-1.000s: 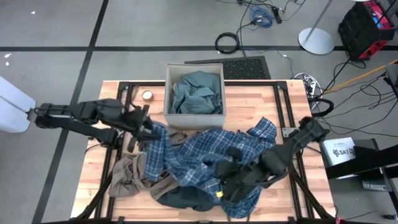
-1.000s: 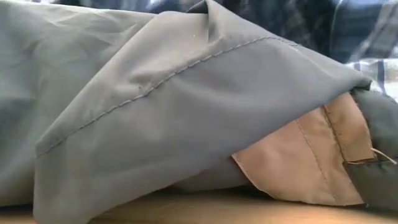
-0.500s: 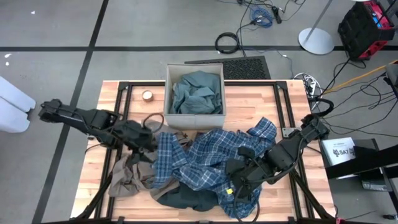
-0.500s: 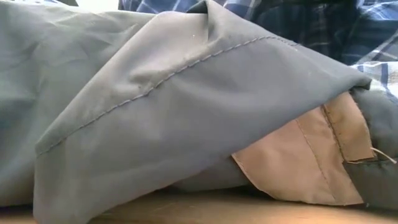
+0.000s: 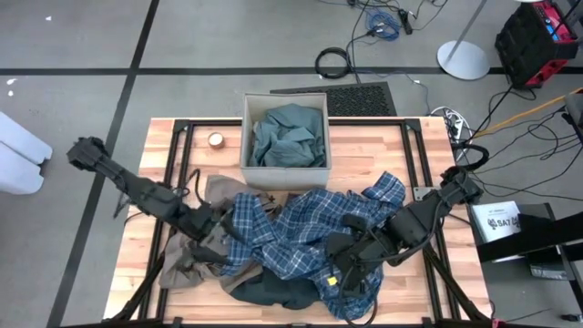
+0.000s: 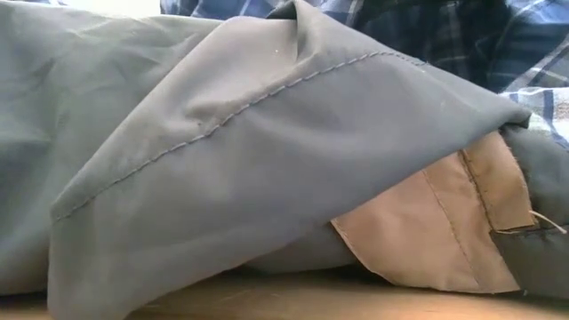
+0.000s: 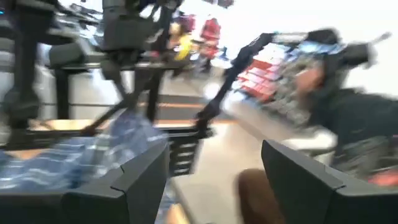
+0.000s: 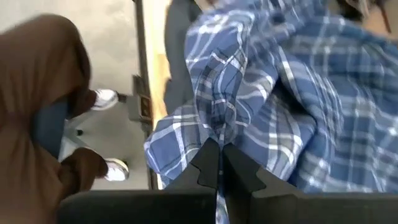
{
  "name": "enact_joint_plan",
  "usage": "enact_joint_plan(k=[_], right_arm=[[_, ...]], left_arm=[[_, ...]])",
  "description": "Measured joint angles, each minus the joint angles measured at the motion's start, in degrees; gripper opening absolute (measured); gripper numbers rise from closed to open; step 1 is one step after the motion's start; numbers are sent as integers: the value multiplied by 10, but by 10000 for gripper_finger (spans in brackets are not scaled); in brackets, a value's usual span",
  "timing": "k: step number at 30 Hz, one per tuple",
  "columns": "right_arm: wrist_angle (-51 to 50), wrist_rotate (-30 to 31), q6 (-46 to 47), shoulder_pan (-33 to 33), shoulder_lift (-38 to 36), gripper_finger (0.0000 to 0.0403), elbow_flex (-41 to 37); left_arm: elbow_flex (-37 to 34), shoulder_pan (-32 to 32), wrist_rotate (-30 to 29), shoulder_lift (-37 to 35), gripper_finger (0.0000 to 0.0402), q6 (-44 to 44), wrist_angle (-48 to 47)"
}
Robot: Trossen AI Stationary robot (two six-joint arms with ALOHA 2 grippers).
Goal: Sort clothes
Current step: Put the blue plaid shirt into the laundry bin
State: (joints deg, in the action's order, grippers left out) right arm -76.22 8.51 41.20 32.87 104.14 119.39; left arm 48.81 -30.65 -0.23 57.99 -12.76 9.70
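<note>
The blue plaid shirt (image 5: 310,223) lies spread over the pile at mid-table, and my right gripper (image 5: 339,273) is shut on it near its front. A tan-brown garment (image 5: 185,261) lies at the left, partly under the shirt. A dark slate piece (image 5: 273,292) shows at the near edge. My left gripper (image 5: 219,244) stands open and level over the pile's left side; nothing is between its fingers (image 7: 142,180). A teal-grey shirt (image 5: 290,135) lies in the beige box (image 5: 246,137). Grey cloth (image 6: 222,160) and a tan flap (image 6: 427,231) fill the low view. My right gripper pinches a bunched fold of the plaid shirt (image 8: 217,134) between its two shut fingers (image 8: 208,165). It comes from above, slanting down from the table's right. The cloth drapes slack away from the fingers, and the rest of the shirt lies on the pile.
The beige box stands at the far middle with a small roll (image 5: 216,139) to its left. A black frame (image 5: 178,164) runs along the table's sides. In the right wrist view a person's brown trousers (image 8: 37,93) and white shoes show beside the table.
My left gripper has swung from beside the box toward the table's near edge and now stands over the pile's left side. The plaid shirt's left part, which stood raised at that gripper, has fallen onto the pile, uncovering tan cloth near the box.
</note>
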Motion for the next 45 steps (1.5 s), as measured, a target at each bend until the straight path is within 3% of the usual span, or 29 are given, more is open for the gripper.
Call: enact_joint_plan(k=[12,17,23,45], right_arm=[[86,-46,-78,-40,8,0,0],[82,-62,-82,-42,19,0,0],[79,-74,-101,-49,25,0,-1],[87,-72,-123,-78,26,0,-1]], left_arm=[[116,75,-33,219,267,129,-7],[159,89,-21,238,267,139,-60],[166,108,80,255,267,86,-75],[167,108,75,317,262,71,-62]])
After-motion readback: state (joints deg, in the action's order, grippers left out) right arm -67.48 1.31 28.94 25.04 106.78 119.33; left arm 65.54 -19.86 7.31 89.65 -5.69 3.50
